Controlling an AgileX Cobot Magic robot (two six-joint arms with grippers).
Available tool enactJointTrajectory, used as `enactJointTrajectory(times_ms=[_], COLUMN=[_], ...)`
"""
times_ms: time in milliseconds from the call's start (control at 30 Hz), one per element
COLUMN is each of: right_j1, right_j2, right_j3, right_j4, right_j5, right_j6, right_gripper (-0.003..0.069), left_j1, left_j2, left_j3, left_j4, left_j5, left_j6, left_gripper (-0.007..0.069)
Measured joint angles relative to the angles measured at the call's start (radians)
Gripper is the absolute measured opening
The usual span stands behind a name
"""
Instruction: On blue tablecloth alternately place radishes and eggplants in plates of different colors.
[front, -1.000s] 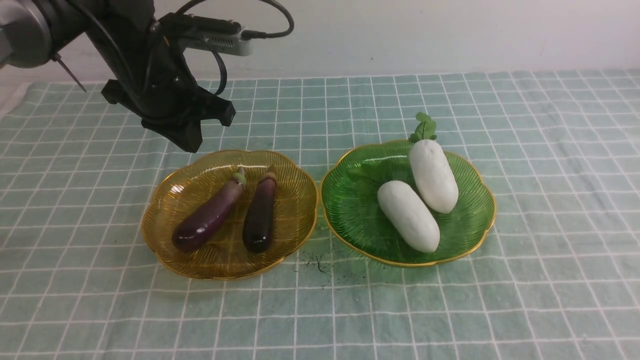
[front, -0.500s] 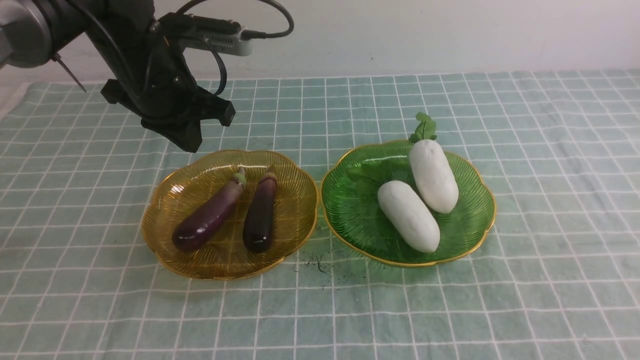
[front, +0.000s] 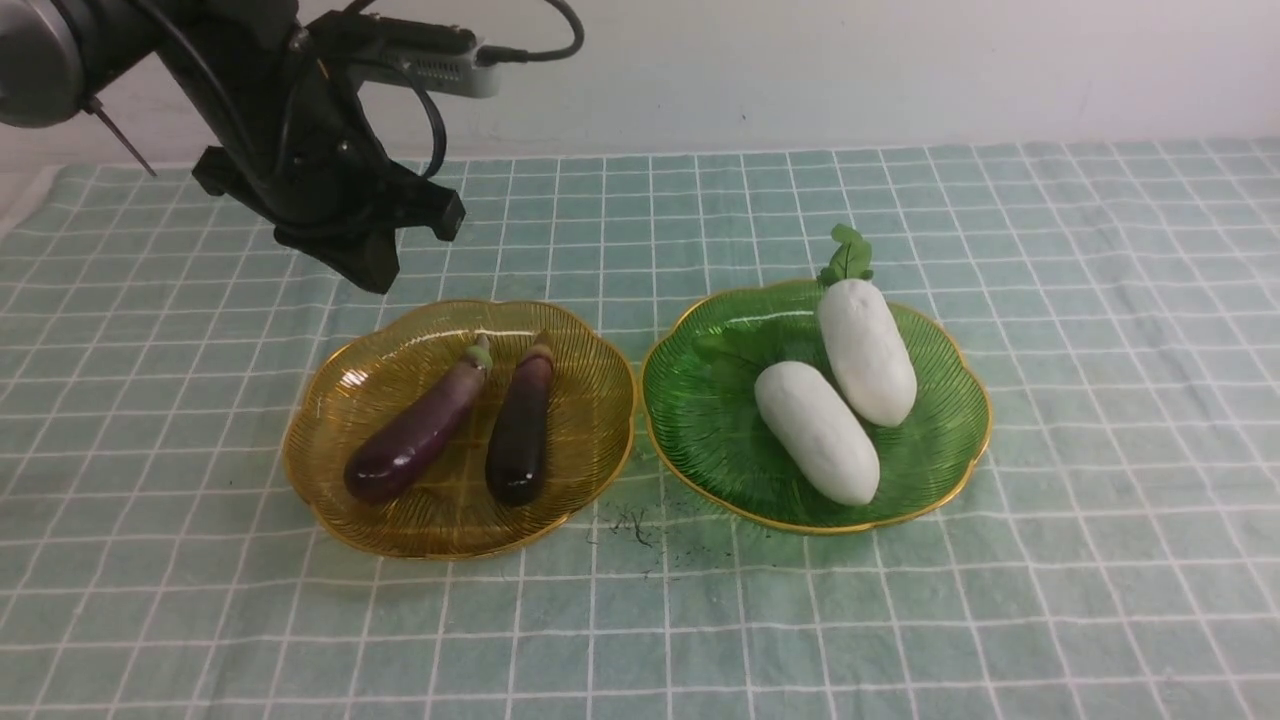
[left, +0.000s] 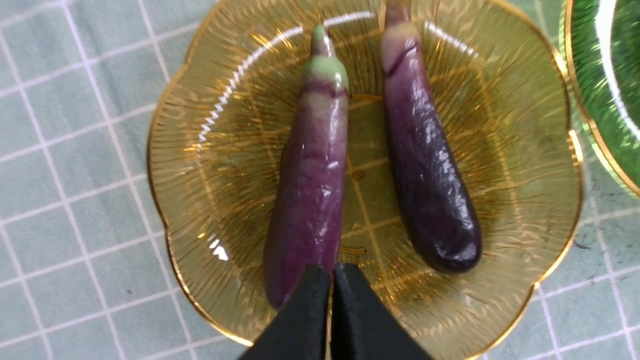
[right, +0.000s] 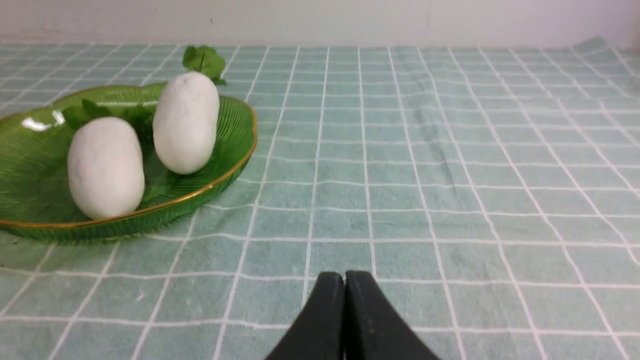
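Front view: the amber plate (front: 330, 470) holds both eggplants (front: 415, 435), and the green plate (front: 700, 440) beside it holds both radishes (front: 817, 432), all on the blue tablecloth (front: 1000, 600). The left gripper (front: 372, 275) hangs above the amber plate's far rim, carrying nothing. Left wrist view: its jaws are pressed together and empty over the eggplants (left: 312, 170). Right wrist view: the right gripper (right: 345, 280) is likewise closed and empty, low over bare cloth, well apart from the radishes (right: 106, 167). Judgement: sorting appears complete; nothing remains outside a plate.
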Motion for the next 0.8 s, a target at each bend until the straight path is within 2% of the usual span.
enactJointTrajectory(times_ms=[300,567,800], right_j1=[0.004,0.059,0.059], right_j2=[-0.002,-0.002,-0.002], right_j3=[0.000,0.000,0.000], right_j4=[0.000,0.000,0.000], right_j5=[0.005,0.006,0.006], right_j6=[0.000,0.000,0.000], right_gripper=[-0.0015,-0.0015,-0.0015], left_j1=[-0.001,-0.001,-0.001], left_j2=[-0.193,-0.382,-0.622], left_j3=[0.000,0.012,0.269], left_j4=[-0.003,-0.003,0.006], left_j5=[0.008,0.014,0.014], left_j6=[0.001,0.002,0.001], left_gripper=[-0.0008,-0.0008,-0.0008])
